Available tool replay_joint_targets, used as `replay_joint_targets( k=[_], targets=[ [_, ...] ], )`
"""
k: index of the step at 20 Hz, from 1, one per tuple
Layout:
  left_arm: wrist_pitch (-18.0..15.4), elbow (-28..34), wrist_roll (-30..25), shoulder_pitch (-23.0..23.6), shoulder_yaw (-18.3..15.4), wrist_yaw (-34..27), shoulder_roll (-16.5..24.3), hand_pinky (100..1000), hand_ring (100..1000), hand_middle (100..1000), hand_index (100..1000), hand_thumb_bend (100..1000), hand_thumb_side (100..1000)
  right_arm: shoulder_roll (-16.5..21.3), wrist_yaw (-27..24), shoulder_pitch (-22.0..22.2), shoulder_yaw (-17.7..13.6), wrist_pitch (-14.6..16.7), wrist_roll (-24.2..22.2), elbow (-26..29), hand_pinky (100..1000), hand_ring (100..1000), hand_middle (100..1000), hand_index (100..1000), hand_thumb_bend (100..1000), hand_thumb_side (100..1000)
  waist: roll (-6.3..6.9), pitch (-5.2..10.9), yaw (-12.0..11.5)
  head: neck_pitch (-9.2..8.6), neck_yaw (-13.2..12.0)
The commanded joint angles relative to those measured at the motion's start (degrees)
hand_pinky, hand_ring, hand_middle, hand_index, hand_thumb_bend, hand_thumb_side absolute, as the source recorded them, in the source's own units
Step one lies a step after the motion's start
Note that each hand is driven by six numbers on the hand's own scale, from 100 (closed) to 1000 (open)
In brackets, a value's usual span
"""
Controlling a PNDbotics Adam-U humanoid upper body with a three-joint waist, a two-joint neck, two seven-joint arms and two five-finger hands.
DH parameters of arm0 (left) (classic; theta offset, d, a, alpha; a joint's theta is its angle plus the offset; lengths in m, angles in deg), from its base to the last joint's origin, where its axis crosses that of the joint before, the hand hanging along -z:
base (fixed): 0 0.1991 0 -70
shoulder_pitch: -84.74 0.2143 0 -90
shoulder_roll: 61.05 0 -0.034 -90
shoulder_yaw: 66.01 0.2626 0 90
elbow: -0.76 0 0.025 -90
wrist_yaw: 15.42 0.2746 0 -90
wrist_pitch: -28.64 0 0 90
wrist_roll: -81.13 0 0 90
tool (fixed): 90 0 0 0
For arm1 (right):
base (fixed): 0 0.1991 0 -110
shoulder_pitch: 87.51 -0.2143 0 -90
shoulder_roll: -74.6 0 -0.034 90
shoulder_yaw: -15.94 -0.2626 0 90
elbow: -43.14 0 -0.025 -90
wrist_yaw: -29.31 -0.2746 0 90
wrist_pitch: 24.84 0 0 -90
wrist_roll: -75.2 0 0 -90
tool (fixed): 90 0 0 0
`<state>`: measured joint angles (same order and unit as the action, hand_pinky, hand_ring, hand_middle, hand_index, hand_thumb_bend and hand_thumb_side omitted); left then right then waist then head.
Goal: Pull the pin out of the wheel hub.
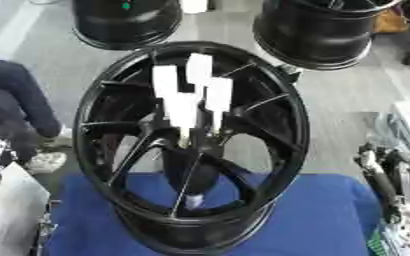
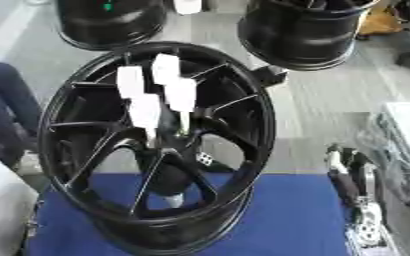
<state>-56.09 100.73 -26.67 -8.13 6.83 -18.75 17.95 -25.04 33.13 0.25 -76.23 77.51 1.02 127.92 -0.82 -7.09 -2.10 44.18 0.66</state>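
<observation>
Blue cloth [image 1: 331, 210] covers my near surface, grey floor beyond with two more black rims [image 1: 318, 32] at the far edge. My wheel hub [image 1: 191, 145] lies face up at centre on the cloth, white-tagged pins [image 1: 184, 112] clustered at its middle. My right hand [image 2: 353, 180] shows at the right edge; whether its fingers are apart or together I cannot tell.
</observation>
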Motion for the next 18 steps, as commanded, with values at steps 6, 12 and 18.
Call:
replay_joint_targets(
  k=[6, 12, 18],
  targets=[
    [-0.5, 1.3, 0.7, -0.7, -0.6, -0.3, 1.7, 646, 579, 626, 634, 528, 610, 0.7, 0.2, -0.3, -0.6, 0.2, 0.0, 0.9, 678, 589, 555, 605, 100, 568, 0.21, 1.12, 0.1, -0.06, 0.2],
    [-3.1, 2.4, 2.6, -3.2, -0.7, -1.1, 8.4, 647, 589, 640, 675, 542, 574, 1.1, 0.3, -0.3, -0.7, 0.2, 0.1, 0.8, 678, 590, 555, 605, 100, 574, 0.76, 1.06, 0.3, -0.06, 0.6],
    [-8.4, 3.8, 0.1, -9.8, 4.6, 3.3, 17.2, 683, 643, 700, 737, 631, 548, 2.2, 0.7, 0.0, -0.9, 0.1, 0.3, 0.5, 678, 589, 554, 605, 100, 577, 2.44, 1.34, 0.8, -0.06, 1.2]
  ],
)
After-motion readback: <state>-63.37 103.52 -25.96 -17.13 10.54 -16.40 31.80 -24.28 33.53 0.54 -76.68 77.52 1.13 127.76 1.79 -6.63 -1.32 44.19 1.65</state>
